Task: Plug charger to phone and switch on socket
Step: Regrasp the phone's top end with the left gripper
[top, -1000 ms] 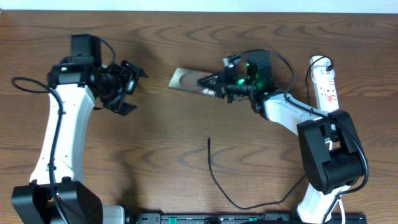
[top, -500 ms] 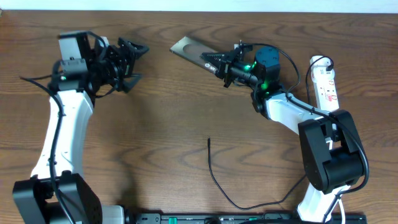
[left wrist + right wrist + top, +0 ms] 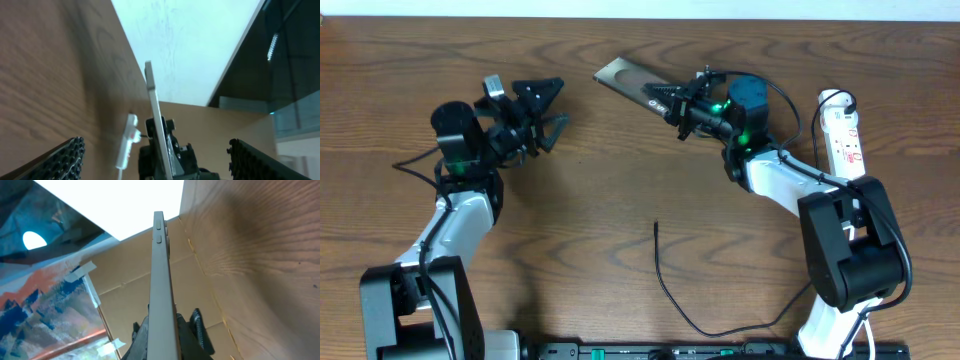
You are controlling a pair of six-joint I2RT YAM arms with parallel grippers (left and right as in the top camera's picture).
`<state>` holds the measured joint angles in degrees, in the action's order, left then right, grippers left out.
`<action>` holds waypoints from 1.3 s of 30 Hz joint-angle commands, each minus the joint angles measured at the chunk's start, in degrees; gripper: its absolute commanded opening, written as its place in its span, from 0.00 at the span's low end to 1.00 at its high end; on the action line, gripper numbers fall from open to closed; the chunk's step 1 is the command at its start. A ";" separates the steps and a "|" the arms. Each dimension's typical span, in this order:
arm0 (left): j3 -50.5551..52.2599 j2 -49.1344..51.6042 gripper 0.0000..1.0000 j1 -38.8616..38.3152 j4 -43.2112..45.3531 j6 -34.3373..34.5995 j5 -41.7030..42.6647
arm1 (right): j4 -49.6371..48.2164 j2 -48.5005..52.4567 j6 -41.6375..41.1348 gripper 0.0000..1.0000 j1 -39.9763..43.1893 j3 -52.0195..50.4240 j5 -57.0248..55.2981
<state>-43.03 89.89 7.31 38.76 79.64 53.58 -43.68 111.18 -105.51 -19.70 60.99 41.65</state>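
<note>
Phone [image 3: 625, 78] is clamped at one end in the right jaws, which are shut on it. It is raised off the desk [image 3: 600, 190], its long axis running out toward the far left. Left jaws stand wide open and empty, facing the phone's free end from the left, near but apart. Charger [image 3: 665, 280] lies on the desk well to the near side of both, its tip [image 3: 656, 227] pointing at the far edge. The left arm is the free one to fetch it, I judge. Socket [image 3: 844, 135] lies far right. Since a second ago the phone has swung farther back and the left jaws have turned toward it; the charger has not moved.
</note>
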 commanded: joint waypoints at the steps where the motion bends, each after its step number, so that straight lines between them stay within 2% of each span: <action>1: 1.07 -0.79 0.89 0.00 1.18 5.27 0.35 | -2.47 -0.04 -0.13 0.01 -2.49 0.68 -0.74; 5: 1.09 -0.79 0.89 -0.33 1.18 5.14 -0.31 | -5.62 -0.04 -0.07 0.01 -5.38 0.68 -1.62; 13: 1.09 -0.79 0.89 -0.44 1.16 5.11 -1.57 | -5.81 -0.04 1.92 0.01 -11.04 0.68 -4.26; 24: 1.09 -0.79 0.89 -0.44 -2.38 -0.09 -2.32 | -3.54 -0.04 4.44 0.01 -13.55 0.68 -6.29; 28: 1.09 -0.79 0.89 -0.44 -4.50 -0.15 -3.13 | -2.78 -0.04 4.83 0.01 -14.01 0.68 -7.50; 33: 1.09 -0.79 0.89 -0.44 -4.48 -0.13 -3.28 | -2.73 -0.04 12.24 0.01 -14.12 0.68 -8.24; 39: 1.09 -0.79 0.89 -0.44 -4.48 -0.11 -3.76 | -2.12 -0.04 12.35 0.01 -14.32 0.68 -8.09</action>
<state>-41.89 89.89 7.01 34.30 80.88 50.63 -44.91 111.20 -95.77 -33.47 60.97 34.17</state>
